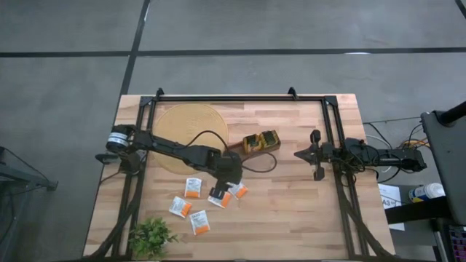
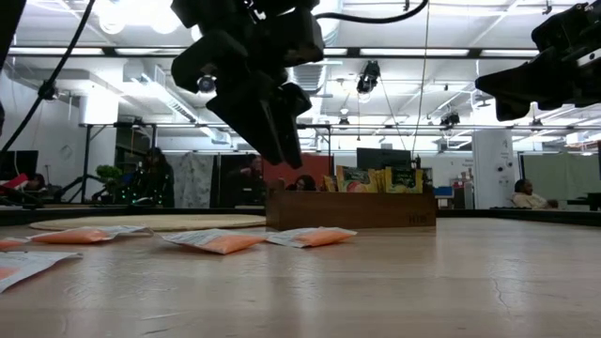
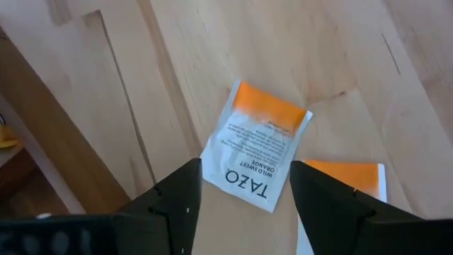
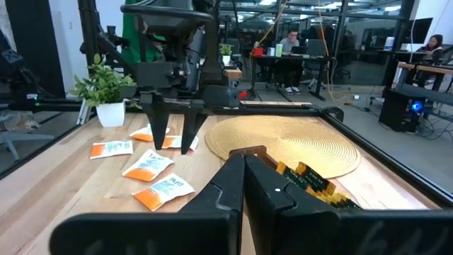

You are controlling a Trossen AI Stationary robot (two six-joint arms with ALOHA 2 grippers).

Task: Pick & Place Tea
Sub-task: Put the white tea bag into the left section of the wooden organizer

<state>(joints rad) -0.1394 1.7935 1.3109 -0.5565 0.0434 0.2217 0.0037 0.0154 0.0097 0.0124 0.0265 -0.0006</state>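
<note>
My left hand [image 3: 244, 202] hangs open above the table [image 1: 291, 211], fingers wide, directly over a white-and-orange tea sachet [image 3: 256, 145]. Four more sachets [image 1: 191, 211] lie near it. Beyond them stands the wooden tray [image 1: 261, 141]. My right hand [image 1: 300, 154] waits closed, well apart.

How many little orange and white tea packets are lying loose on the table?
5. Small flat white-and-orange tea sachets: one nearest the round mat, one beside the plant, one at the table's front, two under the left pincer. It may hide others.
</note>
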